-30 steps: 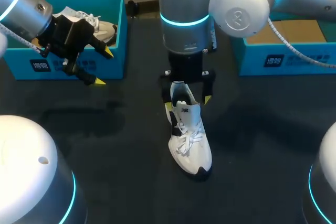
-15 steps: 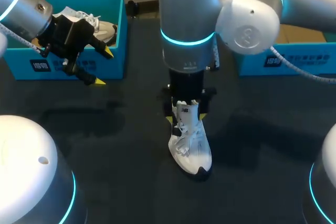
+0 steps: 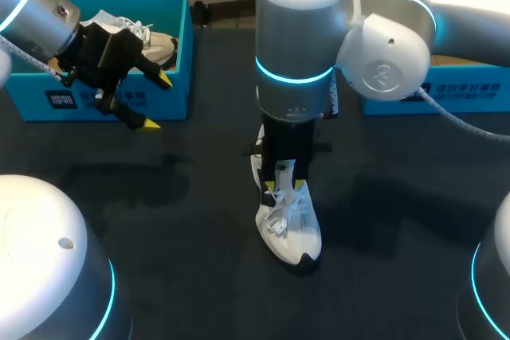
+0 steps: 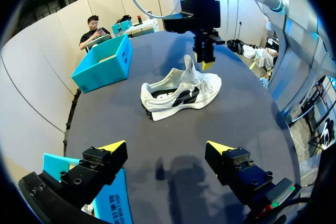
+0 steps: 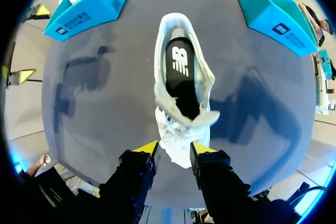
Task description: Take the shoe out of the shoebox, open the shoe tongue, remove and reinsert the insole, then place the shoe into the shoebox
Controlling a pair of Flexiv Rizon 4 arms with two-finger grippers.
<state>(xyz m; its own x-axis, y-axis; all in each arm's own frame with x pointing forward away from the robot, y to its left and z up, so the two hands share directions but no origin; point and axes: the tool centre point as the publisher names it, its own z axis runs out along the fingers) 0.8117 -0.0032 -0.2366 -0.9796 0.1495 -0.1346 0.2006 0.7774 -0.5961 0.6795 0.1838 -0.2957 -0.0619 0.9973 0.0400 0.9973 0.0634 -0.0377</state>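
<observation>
Right arm has swung forward over the shoe [image 3: 291, 232] — right gripper [image 3: 284, 187] points straight down at the laces, grip unclear. Left gripper [image 3: 157, 101] hangs wide open, empty, beside the box [image 3: 182, 77]. Shoe stands upright mid-table [image 3: 175, 220].

Soft, even light falls from overhead. The dark worktop [image 3: 191, 276] swallows most of it and looks dim in the head view. Against it the white shoe [image 3: 291, 224] is very bright, its toe close to washed out. The right arm [image 3: 299, 5] carries a broad pale sheen on its casing, and its cyan ring glows. Shadows are soft-edged: one spreads on the worktop beside the shoe, another lies under the left claw [image 4: 165, 146] in the left wrist view. In both wrist views the worktop's edge and the walls of a blue shoebox [image 5: 92, 3] bow near the black rim.
</observation>
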